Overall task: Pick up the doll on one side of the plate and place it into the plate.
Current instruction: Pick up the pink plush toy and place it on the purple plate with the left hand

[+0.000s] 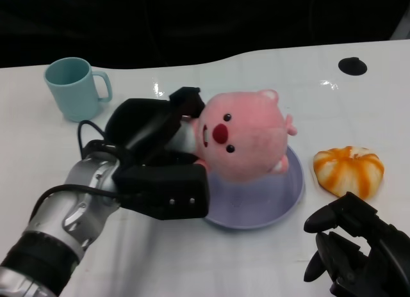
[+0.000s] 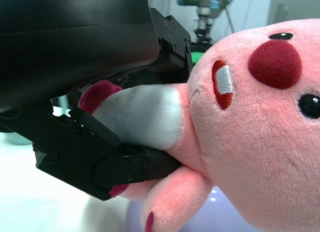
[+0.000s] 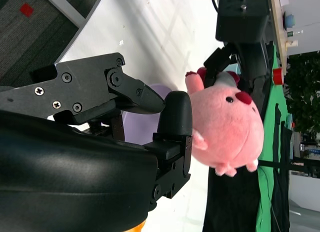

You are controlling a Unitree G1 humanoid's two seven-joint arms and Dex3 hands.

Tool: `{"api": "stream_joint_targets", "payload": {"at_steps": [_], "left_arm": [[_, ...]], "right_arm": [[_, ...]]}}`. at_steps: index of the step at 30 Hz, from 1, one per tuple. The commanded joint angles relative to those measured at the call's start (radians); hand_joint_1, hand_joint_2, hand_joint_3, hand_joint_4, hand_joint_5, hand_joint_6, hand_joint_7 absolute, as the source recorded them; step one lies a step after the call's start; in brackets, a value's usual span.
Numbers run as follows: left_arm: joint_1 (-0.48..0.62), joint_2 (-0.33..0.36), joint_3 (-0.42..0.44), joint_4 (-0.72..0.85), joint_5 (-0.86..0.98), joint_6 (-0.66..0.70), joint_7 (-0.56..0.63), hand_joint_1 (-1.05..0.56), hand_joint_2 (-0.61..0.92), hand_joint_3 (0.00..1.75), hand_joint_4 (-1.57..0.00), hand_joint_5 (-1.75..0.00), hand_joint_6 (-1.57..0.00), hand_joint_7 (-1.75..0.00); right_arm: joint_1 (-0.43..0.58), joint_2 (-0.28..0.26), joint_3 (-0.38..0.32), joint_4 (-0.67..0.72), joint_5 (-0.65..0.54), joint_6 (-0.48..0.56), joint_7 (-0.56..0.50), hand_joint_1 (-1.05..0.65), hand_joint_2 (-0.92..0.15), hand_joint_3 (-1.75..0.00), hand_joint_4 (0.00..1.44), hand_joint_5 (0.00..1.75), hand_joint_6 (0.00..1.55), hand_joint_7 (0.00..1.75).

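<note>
While the left hand [image 1: 163, 159] is gripping the pink doll [image 1: 243, 136] by its pale body, the doll's round head is hanging over the lavender plate [image 1: 282, 198], its face turned up toward the head camera. In the left wrist view the black fingers [image 2: 125, 167] are clamping on the doll's [image 2: 260, 122] white belly from both sides, with a dark red paw poking out between them. Whether the doll is already touching the plate or is hovering just above it, I cannot tell; one pink foot is lying over the plate's near left rim. The plate is sitting on the white worktop [image 1: 192, 265], partly covered by the hand and the toy.

The right hand [image 1: 359, 249] is hovering over the near right corner of the worktop, holding nothing, its fingers [image 1: 327, 218] curling loosely but staying apart. In the right wrist view this hand [image 3: 150, 137] is filling the foreground, and beyond it the doll [image 3: 227, 127] is showing against the left arm.

An orange and white striped bun-like toy [image 1: 349, 169] is lying just to the right of the plate, apart from it. A teal mug [image 1: 73, 88] is standing upright at the far left of the worktop, its handle pointing right.
</note>
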Motion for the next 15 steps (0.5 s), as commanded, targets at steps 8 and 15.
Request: {"api": "stream_joint_targets", "payload": {"at_steps": [8,15], "left_arm": [[-0.085,-0.070,-0.040,0.077,0.006,0.038,-0.052,-0.21,0.47,1.17,-0.93,-1.75,-0.71,-1.75],[-0.121,-0.109,-0.071,0.136,0.023,0.078,-0.075,-0.20,0.50,1.04,-0.90,-1.75,-0.68,-1.75]], "right_arm": [[0.006,-0.009,0.002,-0.011,-0.003,0.003,-0.002,-0.30,-0.92,-0.64,0.47,1.75,0.32,1.72],[0.011,-0.010,0.007,-0.011,-0.009,-0.004,-0.002,-0.30,-0.92,-0.63,0.47,1.75,0.33,1.71]]}}
